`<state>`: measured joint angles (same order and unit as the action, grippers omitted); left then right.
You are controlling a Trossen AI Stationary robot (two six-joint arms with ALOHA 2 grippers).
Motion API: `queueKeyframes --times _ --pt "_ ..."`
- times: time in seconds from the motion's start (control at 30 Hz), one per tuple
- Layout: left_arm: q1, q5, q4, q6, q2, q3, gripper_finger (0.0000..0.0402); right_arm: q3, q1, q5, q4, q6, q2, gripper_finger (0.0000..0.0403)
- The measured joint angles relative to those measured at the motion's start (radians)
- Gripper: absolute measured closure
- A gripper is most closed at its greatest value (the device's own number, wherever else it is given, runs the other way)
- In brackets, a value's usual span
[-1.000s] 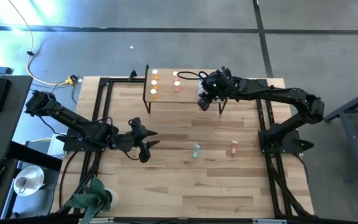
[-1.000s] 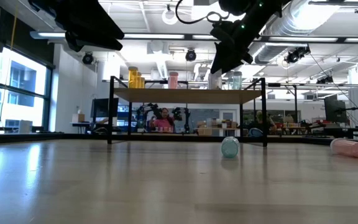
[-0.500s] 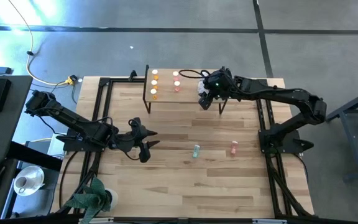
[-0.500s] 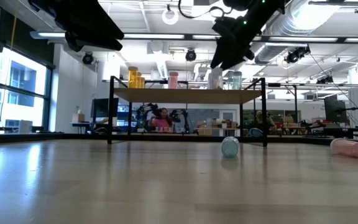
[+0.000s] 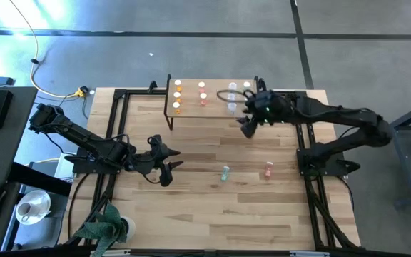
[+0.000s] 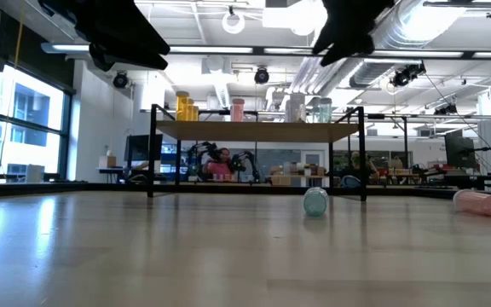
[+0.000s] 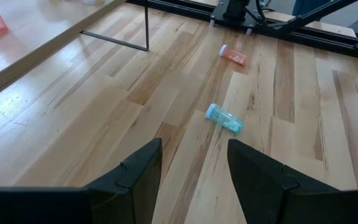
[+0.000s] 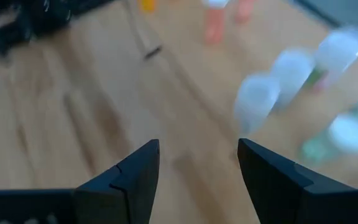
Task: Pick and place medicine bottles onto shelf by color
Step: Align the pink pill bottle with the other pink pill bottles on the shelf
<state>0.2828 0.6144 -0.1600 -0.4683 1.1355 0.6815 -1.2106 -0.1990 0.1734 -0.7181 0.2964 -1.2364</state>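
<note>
The shelf [image 5: 209, 98] stands at the table's far side. On it stand orange bottles [image 5: 178, 93], pink bottles [image 5: 203, 91], pale bottles [image 5: 232, 97] and two green ones [image 5: 246, 86]. A teal bottle [image 5: 225, 173] and a pink bottle [image 5: 268, 170] lie on their sides on the table; both also show in the left wrist view, teal [image 7: 225, 118] and pink [image 7: 233, 55]. My right gripper [image 5: 244, 127] is open and empty just in front of the shelf's right end, above the table. My left gripper [image 5: 177, 158] is open and empty at mid-left.
Black frame rails [image 5: 302, 143] run along the table's sides. The shelf's thin black legs [image 6: 363, 153] stand on the tabletop. A plant [image 5: 105, 227] sits at the near left corner. Bare wood lies between the grippers and the two lying bottles.
My right gripper has drawn back from over the shelf's right end, toward the table's right and near side, and has risen in the low view. The pale bottles it covered now show standing on the shelf.
</note>
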Motion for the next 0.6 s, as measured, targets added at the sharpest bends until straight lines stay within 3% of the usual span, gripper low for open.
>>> queueKeyframes --times 0.2,0.6 --pt "0.000 0.000 0.000 0.000 0.000 0.000 0.0229 0.001 0.157 0.033 -0.188 0.120 0.007 0.0194" --pt "0.000 0.000 0.000 0.000 0.000 0.000 0.0229 0.173 0.381 0.062 -0.247 0.464 0.008 0.0194"
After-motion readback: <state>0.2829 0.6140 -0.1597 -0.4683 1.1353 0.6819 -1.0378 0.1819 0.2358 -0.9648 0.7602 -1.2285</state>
